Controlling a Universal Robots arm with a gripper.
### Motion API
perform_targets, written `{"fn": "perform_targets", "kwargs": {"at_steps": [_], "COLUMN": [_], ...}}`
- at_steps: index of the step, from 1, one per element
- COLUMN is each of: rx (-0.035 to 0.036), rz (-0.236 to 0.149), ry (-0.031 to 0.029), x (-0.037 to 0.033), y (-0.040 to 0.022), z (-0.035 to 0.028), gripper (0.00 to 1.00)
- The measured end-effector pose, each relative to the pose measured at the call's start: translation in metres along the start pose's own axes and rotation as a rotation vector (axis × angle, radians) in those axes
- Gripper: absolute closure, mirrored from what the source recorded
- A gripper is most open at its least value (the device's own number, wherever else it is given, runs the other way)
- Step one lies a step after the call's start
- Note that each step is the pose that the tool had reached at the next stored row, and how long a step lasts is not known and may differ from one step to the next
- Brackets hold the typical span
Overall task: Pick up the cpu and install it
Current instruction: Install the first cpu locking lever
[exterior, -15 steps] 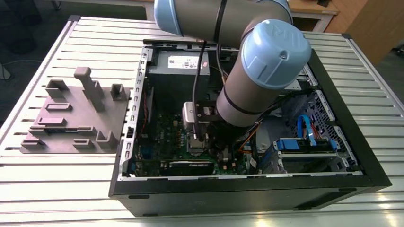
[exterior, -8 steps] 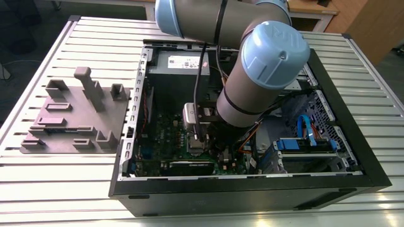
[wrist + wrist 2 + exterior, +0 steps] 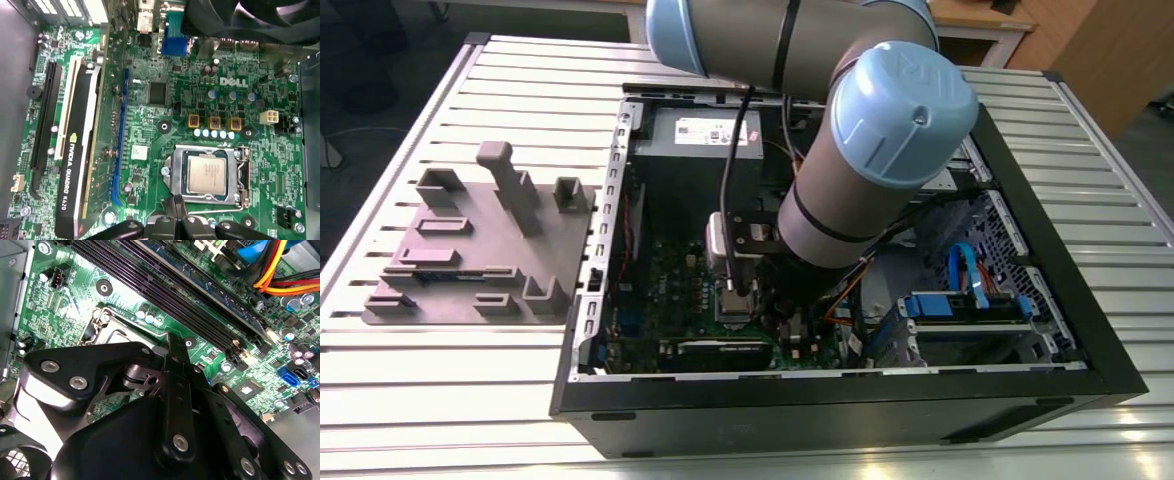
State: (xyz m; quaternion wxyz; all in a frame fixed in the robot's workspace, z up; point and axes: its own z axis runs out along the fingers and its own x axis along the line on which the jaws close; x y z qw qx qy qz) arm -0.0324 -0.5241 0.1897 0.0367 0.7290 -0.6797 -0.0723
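Cpu point(image 3: 210, 173) seated in the socket point(image 3: 172, 172)

We see our pincer point(image 3: 179, 216) just beside the socket's frame on the board point(image 3: 150, 130) inside the case point(image 3: 1067, 385); it is shut, with nothing in it.

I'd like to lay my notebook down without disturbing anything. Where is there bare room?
The slatted table is bare in front of the grey block fixture, and along the computer case. Inside the case is crowded with the arm, boards and cables.
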Motion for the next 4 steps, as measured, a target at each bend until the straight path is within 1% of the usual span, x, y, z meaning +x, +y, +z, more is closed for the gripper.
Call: {"fn": "perform_targets", "kwargs": {"at_steps": [4], "rx": [0.0000], "rz": [0.000], "ry": [0.0000], "x": [0.0000], "y": [0.0000], "z": [0.0000], "gripper": [0.89]}}
